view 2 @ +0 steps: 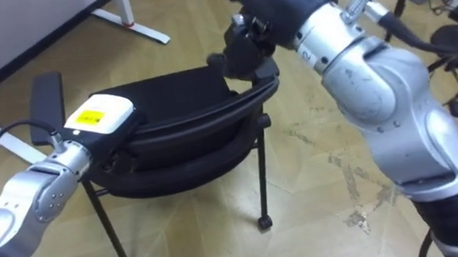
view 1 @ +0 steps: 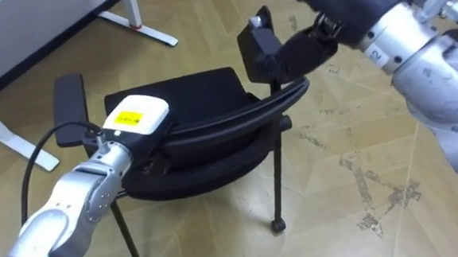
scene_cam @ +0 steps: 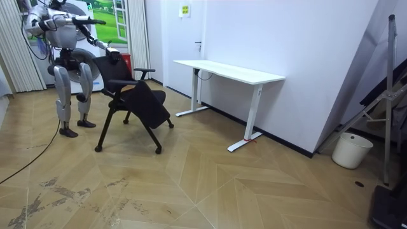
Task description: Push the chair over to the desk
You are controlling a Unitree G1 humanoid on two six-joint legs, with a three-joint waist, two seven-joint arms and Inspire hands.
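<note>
Subject: black chair (view 1: 203,94), padded, on thin dark metal legs with small castors. It stands on the pale wooden herringbone floor (view 1: 359,176) directly in front of the robot, with its back toward the robot. Seen from the head, the curved backrest top runs across centre, from 9 o'clock up toward 2 o'clock. A flat black armrest (view 1: 70,106) sticks out at 9 o'clock. One small black castor (view 1: 277,225) sits on the floor at 5 o'clock. In the room view the seat slants down, front edge low, toward the room view's right.

Note on the left hand (view 1: 137,116): white back plate with a yellow label, lying on the backrest's top edge at its 9 o'clock end and touching it. The chair hides what is under the plate; grip or flat press, cannot tell.

Note on the right hand (view 1: 276,55): dark, reaching in from 2 o'clock, still moving near the backrest's other end. It is open, not clasping the black frame.

Robot: upright on both feet behind the chair, arms stretched forward, at 10 o'clock in the room view, beside pale vertical blinds (scene_cam: 13,63).

Surroundings:
- A white rectangular desk (scene_cam: 229,70) on white metal legs stands against the white wall at the chair's 3 o'clock, apart from it.
- One white desk foot (view 1: 139,26) shows at 11 o'clock from the head.
- A white plastic bucket (scene_cam: 351,150) sits on the floor at 4 o'clock in the room view, well apart from the chair and near a leaning grey metal frame (scene_cam: 389,89).
</note>
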